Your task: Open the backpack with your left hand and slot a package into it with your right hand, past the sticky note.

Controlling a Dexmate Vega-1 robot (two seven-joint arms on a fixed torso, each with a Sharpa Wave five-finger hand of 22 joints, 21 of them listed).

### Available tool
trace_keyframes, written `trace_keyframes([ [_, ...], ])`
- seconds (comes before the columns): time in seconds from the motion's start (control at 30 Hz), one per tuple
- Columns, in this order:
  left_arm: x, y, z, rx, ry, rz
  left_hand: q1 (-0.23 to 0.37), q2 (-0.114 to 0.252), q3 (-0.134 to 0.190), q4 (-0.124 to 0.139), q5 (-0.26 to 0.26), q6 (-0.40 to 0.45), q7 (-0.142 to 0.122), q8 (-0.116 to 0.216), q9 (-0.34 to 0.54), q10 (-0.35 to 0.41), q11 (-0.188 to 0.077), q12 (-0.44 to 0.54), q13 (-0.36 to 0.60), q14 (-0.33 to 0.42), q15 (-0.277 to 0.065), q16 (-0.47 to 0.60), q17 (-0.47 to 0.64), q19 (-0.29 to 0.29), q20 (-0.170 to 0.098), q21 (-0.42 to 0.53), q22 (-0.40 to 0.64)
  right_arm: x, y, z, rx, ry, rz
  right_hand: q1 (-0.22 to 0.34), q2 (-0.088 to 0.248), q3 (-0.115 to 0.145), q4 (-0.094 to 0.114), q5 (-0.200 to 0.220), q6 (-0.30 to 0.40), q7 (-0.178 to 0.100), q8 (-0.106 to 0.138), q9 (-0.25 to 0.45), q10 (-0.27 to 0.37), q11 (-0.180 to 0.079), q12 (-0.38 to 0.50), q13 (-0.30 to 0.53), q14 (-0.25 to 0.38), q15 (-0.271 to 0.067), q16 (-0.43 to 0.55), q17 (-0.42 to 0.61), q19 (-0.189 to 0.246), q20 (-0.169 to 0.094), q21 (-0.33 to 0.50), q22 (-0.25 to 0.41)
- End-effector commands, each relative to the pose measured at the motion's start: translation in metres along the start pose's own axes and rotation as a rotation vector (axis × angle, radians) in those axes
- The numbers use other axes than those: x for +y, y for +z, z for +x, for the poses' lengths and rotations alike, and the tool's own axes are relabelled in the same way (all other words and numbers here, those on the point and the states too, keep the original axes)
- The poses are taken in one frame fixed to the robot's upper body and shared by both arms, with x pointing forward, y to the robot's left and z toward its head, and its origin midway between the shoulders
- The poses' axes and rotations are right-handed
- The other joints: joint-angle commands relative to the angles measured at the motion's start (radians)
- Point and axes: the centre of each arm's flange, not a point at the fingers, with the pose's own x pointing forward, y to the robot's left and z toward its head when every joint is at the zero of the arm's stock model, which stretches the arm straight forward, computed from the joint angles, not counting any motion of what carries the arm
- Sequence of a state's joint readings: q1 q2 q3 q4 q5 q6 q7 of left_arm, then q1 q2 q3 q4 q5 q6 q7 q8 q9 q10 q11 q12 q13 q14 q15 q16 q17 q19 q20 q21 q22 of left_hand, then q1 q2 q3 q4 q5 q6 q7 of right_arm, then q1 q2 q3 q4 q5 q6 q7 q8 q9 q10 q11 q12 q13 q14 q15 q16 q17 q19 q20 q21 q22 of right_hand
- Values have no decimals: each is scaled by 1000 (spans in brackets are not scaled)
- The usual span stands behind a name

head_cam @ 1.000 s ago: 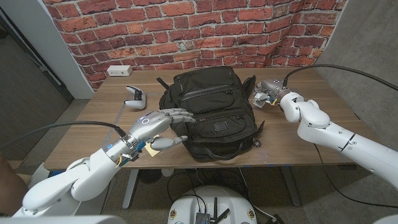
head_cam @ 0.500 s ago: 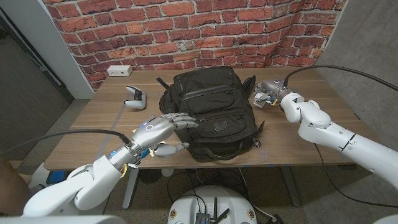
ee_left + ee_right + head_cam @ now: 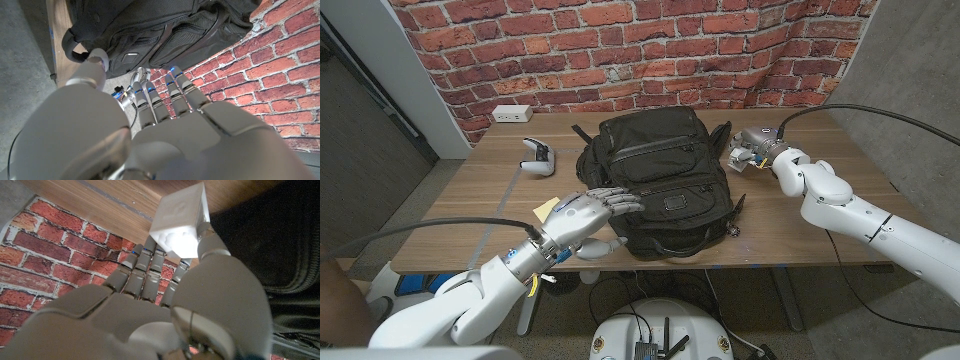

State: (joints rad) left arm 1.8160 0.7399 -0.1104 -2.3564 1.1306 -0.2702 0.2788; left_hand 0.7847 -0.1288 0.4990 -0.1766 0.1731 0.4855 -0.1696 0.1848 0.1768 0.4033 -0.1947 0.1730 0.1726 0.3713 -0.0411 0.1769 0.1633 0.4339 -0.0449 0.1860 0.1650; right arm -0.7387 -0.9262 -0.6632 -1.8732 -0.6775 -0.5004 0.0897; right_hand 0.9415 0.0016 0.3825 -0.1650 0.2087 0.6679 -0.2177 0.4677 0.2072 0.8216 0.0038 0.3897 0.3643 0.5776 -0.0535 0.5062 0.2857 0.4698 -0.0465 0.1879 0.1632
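your left hand [image 3: 588, 214] is spread over the floppy backpack [image 3: 658, 180], so grab its zipper pull; right hand [image 3: 752, 149] pinches the light, stiff package [image 3: 181, 221].

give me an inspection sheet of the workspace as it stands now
surface: wooden table, a pale strip along its left half
job's things: black backpack lying flat mid-table, looks closed; white package held beside the backpack's right edge; yellow sticky note on the table by the left hand
clutter: white game controller; white power strip at the back left edge
hands: left hand reaches over the backpack's near left corner, holds nothing; right hand holds the package
cables: black cables run along both arms
surroundings: brick wall behind, grey panels at either side
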Motion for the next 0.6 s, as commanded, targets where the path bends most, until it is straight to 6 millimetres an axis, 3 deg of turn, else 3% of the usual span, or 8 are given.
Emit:
trace_keyframes([
  [0.03, -3, 11, 3, -13, 2, 77, 18, 0, -4, -1, 6, -11, 1, -1, 3, -7, 1, 3, 0, -6, -174, -4, 2, -8, -169, -3, 4, 2, 0, 0, -3, -2, 5, 47, 53, 1, 5, 5, 11, 0, 1, 1, 213, -209, 4, 5, 11, -168, -3, 3, 8, -90, -1, 2],
  [0.6, -9, 21, 6, -26, -8, 199, 66, -5, -26, -1, 6, -69, 14, -3, 3, -31, 14, 3, 1, -20, -173, -6, 2, -33, -169, -7, 3, 3, 0, -2, 1, -13, 13, 47, 56, -1, 5, 6, 12, 0, -5, -1, 214, -209, -1, 6, 15, -167, -5, 4, 8, -90, -1, 2],
])
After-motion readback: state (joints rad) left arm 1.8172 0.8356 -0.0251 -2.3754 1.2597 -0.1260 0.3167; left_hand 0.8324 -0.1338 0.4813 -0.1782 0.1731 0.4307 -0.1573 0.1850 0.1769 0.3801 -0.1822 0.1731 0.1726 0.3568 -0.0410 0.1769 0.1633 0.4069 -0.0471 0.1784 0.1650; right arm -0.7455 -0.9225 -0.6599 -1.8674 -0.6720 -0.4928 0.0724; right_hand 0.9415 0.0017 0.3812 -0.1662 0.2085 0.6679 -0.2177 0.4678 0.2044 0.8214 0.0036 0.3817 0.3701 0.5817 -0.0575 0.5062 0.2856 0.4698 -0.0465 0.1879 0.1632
